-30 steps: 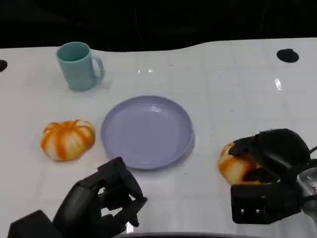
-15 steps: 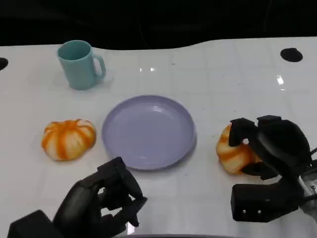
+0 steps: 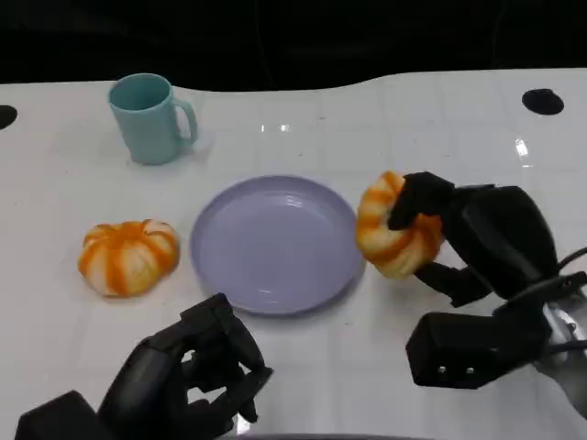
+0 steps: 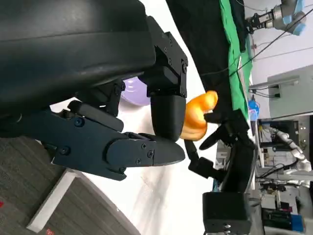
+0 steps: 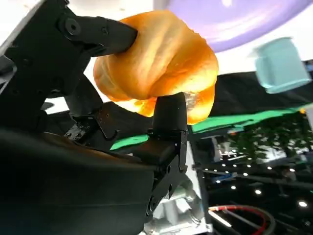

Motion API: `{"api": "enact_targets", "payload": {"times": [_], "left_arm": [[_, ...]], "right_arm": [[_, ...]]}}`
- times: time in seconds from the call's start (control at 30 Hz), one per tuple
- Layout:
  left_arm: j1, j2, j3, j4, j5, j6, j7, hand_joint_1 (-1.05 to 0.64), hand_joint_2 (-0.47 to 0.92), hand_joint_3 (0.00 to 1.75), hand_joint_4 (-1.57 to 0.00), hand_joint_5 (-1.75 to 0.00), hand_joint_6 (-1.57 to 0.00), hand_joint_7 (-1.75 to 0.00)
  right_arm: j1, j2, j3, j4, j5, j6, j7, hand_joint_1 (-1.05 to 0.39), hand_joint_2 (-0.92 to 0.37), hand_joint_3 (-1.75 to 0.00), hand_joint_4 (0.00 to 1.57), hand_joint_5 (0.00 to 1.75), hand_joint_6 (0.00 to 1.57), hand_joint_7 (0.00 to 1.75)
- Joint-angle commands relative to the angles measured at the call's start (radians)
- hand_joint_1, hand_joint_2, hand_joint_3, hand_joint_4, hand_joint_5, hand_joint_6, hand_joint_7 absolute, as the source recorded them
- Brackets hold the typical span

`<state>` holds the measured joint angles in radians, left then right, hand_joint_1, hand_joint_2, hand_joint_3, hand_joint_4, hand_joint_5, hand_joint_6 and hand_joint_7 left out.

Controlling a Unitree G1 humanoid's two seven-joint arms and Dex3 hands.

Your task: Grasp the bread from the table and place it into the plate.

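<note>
My right hand (image 3: 472,240) grips an orange-and-white bread roll (image 3: 393,231) and holds it off the table, just past the right rim of the lavender plate (image 3: 273,243). The right wrist view has the roll (image 5: 159,61) clamped between black fingers (image 5: 166,122), with the plate (image 5: 234,19) beyond it. A second, similar roll (image 3: 127,256) lies on the table to the left of the plate. My left hand (image 3: 188,380) hovers low at the near left, fingers curled in with nothing in them; its wrist view shows the fingers (image 4: 142,149) and the held roll (image 4: 198,117) in the distance.
A teal mug (image 3: 149,118) stands at the far left of the white table (image 3: 440,137). Two dark round holes (image 3: 542,101) mark the table's far corners. A black backdrop lies beyond the far edge.
My right hand closed on the right roll, lifted it off the table and carried it leftward to the plate's right rim. The left hand and the other roll stayed put.
</note>
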<state>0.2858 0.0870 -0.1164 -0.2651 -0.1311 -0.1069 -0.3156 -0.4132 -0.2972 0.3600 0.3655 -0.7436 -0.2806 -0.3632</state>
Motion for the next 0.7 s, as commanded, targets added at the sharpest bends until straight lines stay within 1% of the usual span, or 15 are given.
{"api": "enact_targets", "payload": {"times": [0.03, 0.17, 0.33, 0.5, 0.63, 0.7], "left_arm": [[0.004, 0.006, -0.002, -0.011, -0.005, 0.008, 0.004, -0.53, 0.92, 0.38, -0.65, -1.75, -0.45, -1.73], [0.007, 0.006, -0.004, -0.014, -0.009, 0.01, 0.003, -0.52, 0.92, 0.37, -0.65, -1.75, -0.45, -1.73], [0.011, 0.004, -0.007, -0.018, -0.014, 0.016, 0.003, -0.53, 0.92, 0.37, -0.66, -1.75, -0.45, -1.72], [0.015, 0.005, -0.009, -0.02, -0.011, 0.014, 0.002, -0.51, 0.92, 0.37, -0.67, -1.75, -0.45, -1.72], [0.017, 0.004, -0.012, -0.024, -0.008, 0.014, 0.003, -0.53, 0.92, 0.37, -0.67, -1.75, -0.45, -1.73], [0.019, 0.003, -0.014, -0.029, -0.005, 0.019, 0.007, -0.54, 0.92, 0.37, -0.67, -1.75, -0.45, -1.73]], "right_arm": [[-0.04, 0.032, -0.003, -0.039, 0.014, 0.006, 0.025, -0.15, -0.24, -1.42, 1.02, 1.75, 0.77, 1.74], [-0.06, 0.07, 0.005, -0.042, 0.02, 0.016, 0.056, -0.16, -0.25, -1.44, 1.02, 1.75, 0.77, 1.74], [-0.106, 0.124, 0.017, 0.008, 0.03, 0.004, 0.073, -0.15, -0.25, -1.44, 1.01, 1.75, 0.76, 1.73], [-0.17, 0.182, 0.039, 0.103, 0.037, 0.012, 0.083, -0.17, -0.26, -1.42, 1.01, 1.75, 0.77, 1.72], [-0.211, 0.217, 0.045, 0.182, 0.056, 0.007, 0.091, -0.13, -0.26, -1.38, 1.0, 1.75, 0.74, 1.74], [-0.232, 0.23, 0.048, 0.23, 0.06, 0.001, 0.081, -0.12, -0.27, -1.37, 0.99, 1.75, 0.74, 1.72]]}}
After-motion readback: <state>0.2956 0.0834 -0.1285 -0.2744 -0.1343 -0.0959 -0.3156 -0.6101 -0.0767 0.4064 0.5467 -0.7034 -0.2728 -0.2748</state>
